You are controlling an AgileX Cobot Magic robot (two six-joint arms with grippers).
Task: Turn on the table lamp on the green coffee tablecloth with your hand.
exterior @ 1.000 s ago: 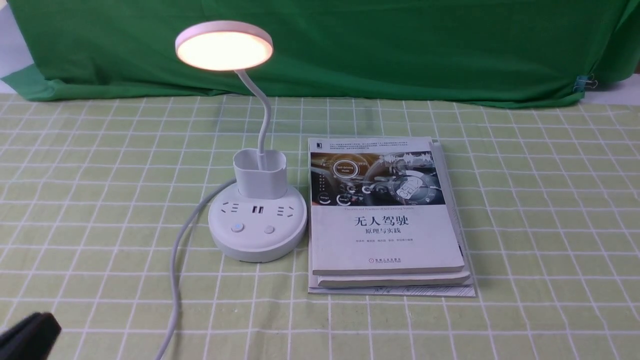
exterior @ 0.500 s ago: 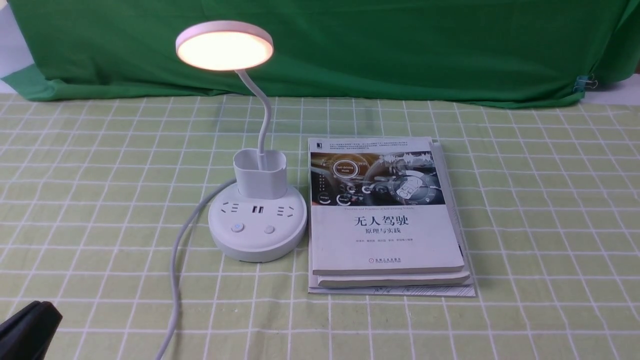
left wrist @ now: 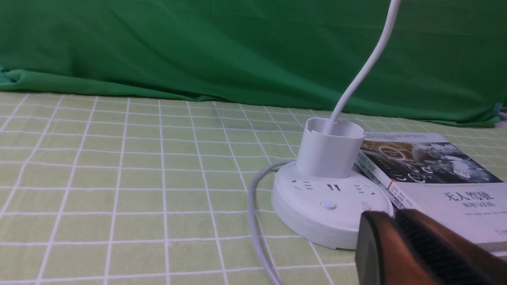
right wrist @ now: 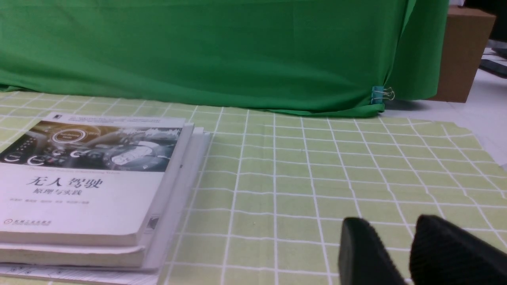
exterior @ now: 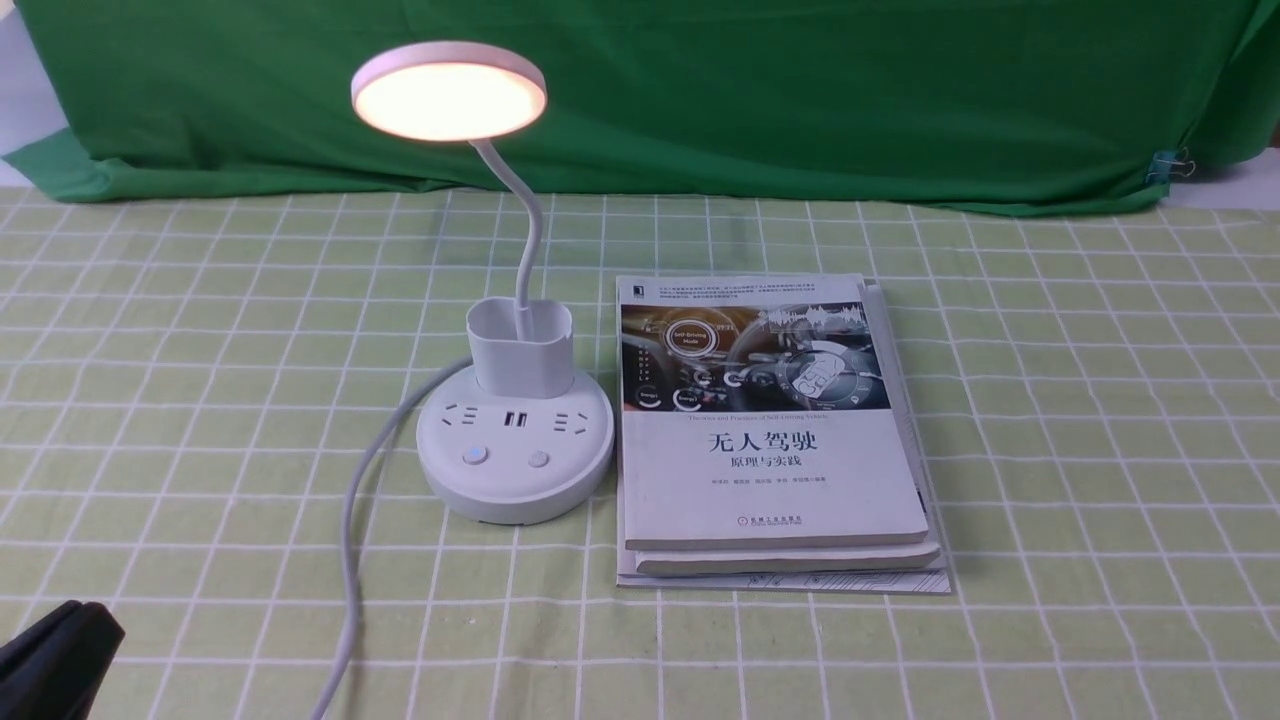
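green coffee tablecloth (exterior: 1100, 400) bears white table lamp (exterior: 515, 455), disc glowing; left end effector (left wrist: 382, 221) clenched, empty.

left gripper (left wrist: 390, 217) – black, brownish sheen, ribbed pad; right gripper (right wrist: 390, 225) – matte black wedges

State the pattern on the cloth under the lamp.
The tablecloth is yellow-green with a thin white grid; front view shows it best.

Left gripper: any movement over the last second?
Yes, slightly. In the front view the left gripper has crept up the frame, its top now meeting a tablecloth grid line it earlier sat just below.
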